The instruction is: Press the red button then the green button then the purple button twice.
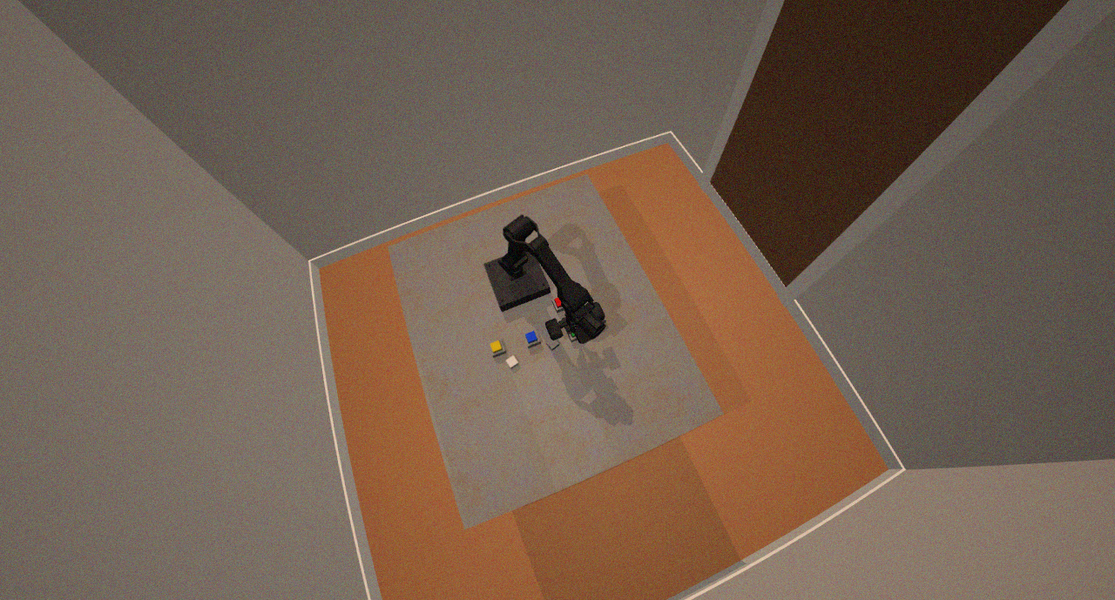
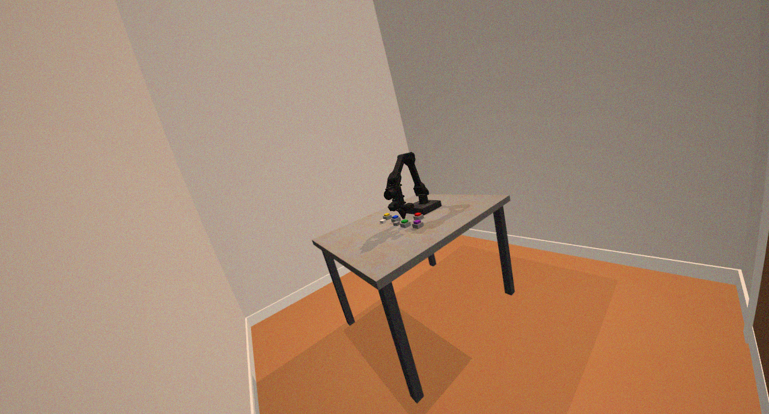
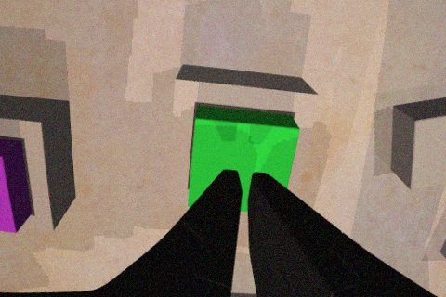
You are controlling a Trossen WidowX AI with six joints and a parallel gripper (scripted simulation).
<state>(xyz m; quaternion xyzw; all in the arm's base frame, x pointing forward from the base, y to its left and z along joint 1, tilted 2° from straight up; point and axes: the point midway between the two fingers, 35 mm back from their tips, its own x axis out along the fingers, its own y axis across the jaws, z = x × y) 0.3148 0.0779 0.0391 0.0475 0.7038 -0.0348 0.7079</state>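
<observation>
The black parallel-jaw gripper (image 2: pixel 404 217) (image 3: pixel 242 186) has its two tapered fingers together with nothing held, their tips over the square green push-button (image 1: pixel 572 334) (image 2: pixel 405 222) (image 3: pixel 246 148) at the centre of the wrist view. Whether the tips touch its cap I cannot tell.

At the left edge of the wrist view lies part of the square purple push-button (image 2: pixel 417 222) (image 3: pixel 9 195); in the exterior view it sits just right of the green one. The square red push-button (image 1: pixel 557 302) (image 2: pixel 418 214) is above the green one in the top view, partly covered by the black jointed arm (image 1: pixel 557 273) (image 2: pixel 398 169).

Left of the gripper in the top view are the square blue push-button (image 1: pixel 531 337) (image 2: pixel 395 217) and, farther left, the square yellow push-button (image 1: pixel 496 347) (image 2: pixel 386 215). A small white block (image 1: pixel 512 360) (image 2: pixel 382 221) lies just below and right of the yellow one. All rest on the grey rectangular table (image 1: pixel 498 456) (image 2: pixel 370 264), near the arm's flat black base (image 1: pixel 503 301) (image 2: pixel 436 203).
</observation>
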